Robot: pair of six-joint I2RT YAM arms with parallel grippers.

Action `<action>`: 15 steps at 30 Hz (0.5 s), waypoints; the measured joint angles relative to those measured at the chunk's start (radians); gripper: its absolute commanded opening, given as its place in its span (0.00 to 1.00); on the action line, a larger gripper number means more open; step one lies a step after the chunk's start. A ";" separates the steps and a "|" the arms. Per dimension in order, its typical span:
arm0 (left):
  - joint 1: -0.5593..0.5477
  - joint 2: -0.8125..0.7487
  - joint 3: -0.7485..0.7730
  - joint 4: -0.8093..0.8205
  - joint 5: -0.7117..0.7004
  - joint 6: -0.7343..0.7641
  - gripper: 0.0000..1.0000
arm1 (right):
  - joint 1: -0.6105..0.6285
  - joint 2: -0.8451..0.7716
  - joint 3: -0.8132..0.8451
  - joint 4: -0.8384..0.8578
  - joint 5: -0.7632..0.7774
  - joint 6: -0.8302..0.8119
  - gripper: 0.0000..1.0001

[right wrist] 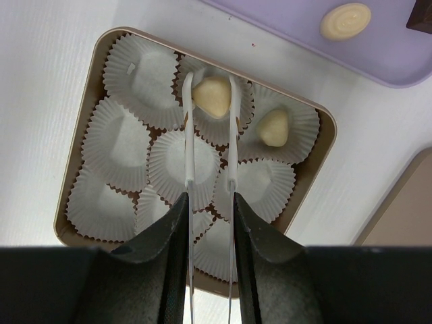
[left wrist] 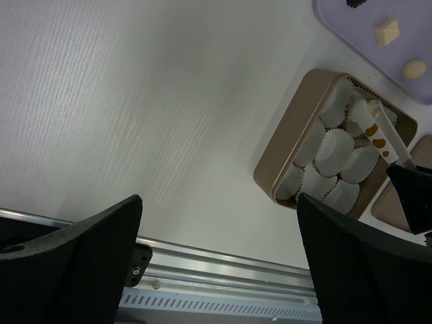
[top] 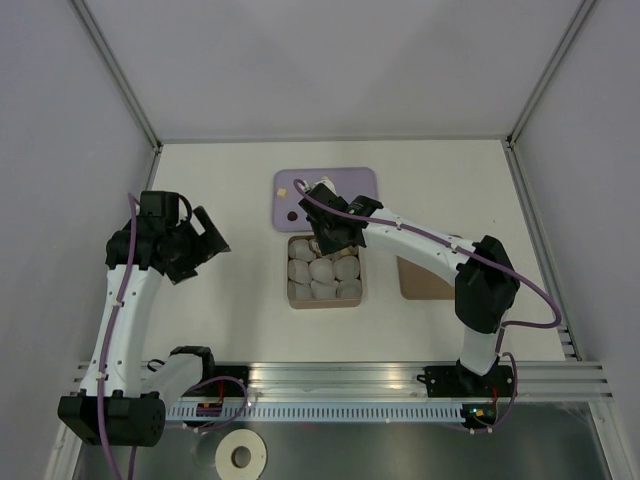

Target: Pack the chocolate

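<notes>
- The left gripper [left wrist: 217, 209] was held over the bare table [left wrist: 135, 101], well to the left of the box. Its two black fingers were spread wide apart, and nothing was held in them.
- A purple tray [top: 350, 185] was seen just behind the box. Some chocolate lay on it, not yet packed: a round cream piece [right wrist: 345, 21] and a dark piece [right wrist: 422, 13] could be made out.
- The box [left wrist: 280, 145] was filled with white paper cups [right wrist: 121, 145]. Most of the cups were seen to be empty.
- The right gripper [right wrist: 210, 77] was lowered into the box. Its thin white fingers were closed on a cream chocolate [right wrist: 212, 98], one finger on each side. The piece was sitting inside the middle cup of the row nearest the tray.
- A second cream chocolate [right wrist: 275, 127] was seen in the cup just beside it, with nothing touching it.
- The step in hand was judged to be the setting down of a piece in its cup.
- For the next move, the fingers would need to be opened a little and lifted straight up, so that the light cup is not dragged along. After that, another piece would have to be fetched from the tray.
- A flat brown lid [top: 420, 280] was lying on the table to the right of the box, not yet put on.
</notes>
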 measured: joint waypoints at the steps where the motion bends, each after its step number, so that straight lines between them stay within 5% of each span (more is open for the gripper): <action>1: 0.000 0.000 0.000 0.000 0.000 0.000 0.99 | 0.000 0.000 0.000 0.000 0.000 0.002 0.15; 15: 0.000 0.009 -0.003 0.015 0.000 0.000 1.00 | 0.000 -0.032 -0.027 0.011 0.014 0.055 0.16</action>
